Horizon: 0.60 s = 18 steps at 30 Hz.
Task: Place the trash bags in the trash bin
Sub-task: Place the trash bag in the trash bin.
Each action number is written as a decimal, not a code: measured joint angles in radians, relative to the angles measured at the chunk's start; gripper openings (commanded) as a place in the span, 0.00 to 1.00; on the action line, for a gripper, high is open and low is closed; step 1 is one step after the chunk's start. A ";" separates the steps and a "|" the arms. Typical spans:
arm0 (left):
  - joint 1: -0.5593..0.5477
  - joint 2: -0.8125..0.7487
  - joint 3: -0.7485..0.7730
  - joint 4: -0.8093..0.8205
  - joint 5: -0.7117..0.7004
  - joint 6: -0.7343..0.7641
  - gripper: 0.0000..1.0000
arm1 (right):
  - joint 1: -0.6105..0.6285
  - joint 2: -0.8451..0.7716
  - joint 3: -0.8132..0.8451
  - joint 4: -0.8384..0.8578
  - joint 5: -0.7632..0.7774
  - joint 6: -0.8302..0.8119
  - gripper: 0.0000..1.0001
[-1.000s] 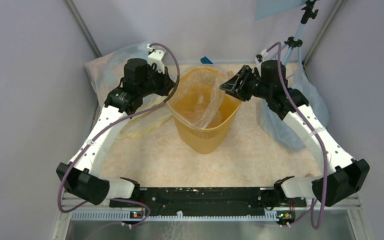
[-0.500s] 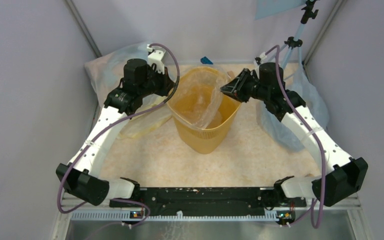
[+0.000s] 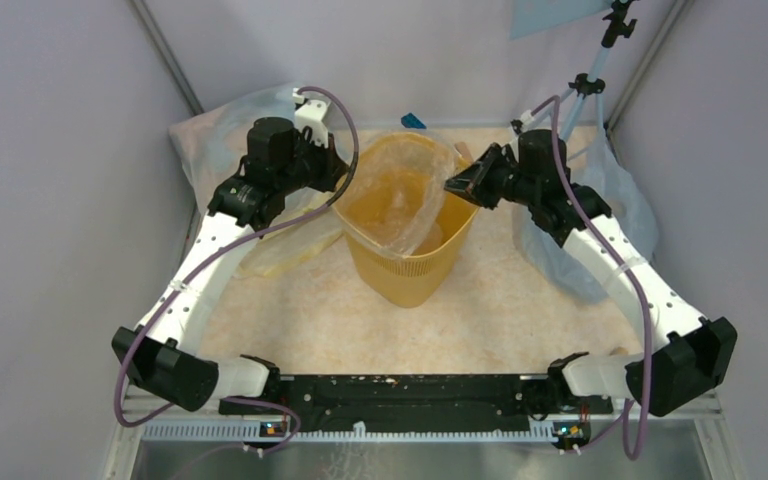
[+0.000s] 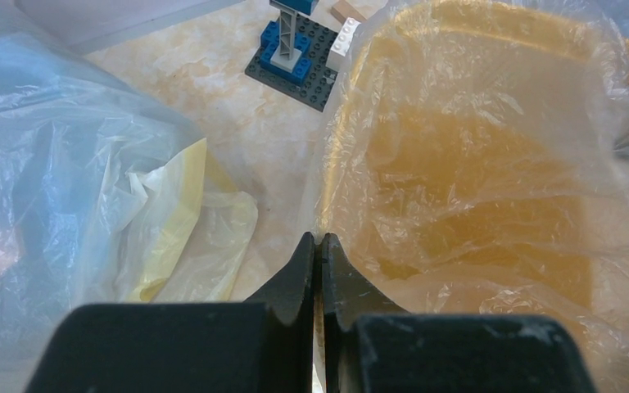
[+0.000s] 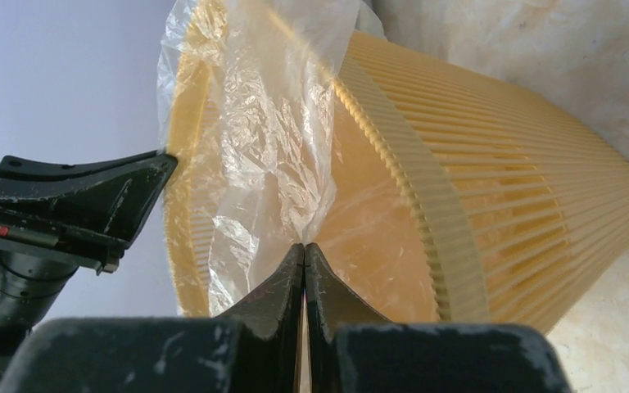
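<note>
Left arm (image 3: pixel 195 275) and right arm (image 3: pixel 625 275): white links dotted with small dark screw holes; black motor housings (image 3: pixel 165 368) at the joints; one purple cable (image 3: pixel 355 135) looped along each arm; black base bar (image 3: pixel 400 390) joining both bases; gripper fingers (image 4: pixel 295 282) black, wedge-shaped, scuffed with pale flecks.

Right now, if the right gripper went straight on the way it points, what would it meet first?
The clear trash bag at its tips, then probably the yellow bin behind; depth is unclear.
</note>
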 measured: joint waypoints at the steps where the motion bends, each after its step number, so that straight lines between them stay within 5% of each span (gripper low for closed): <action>1: 0.000 0.000 0.000 0.000 -0.001 0.001 0.00 | -0.004 0.000 0.009 -0.018 0.004 -0.006 0.00; 9: 0.000 0.000 0.000 -0.019 -0.078 0.032 0.00 | -0.070 0.014 0.145 -0.248 0.018 -0.111 0.00; 18: -0.002 0.000 0.000 -0.014 -0.081 0.045 0.00 | -0.124 0.014 0.179 -0.314 -0.015 -0.169 0.00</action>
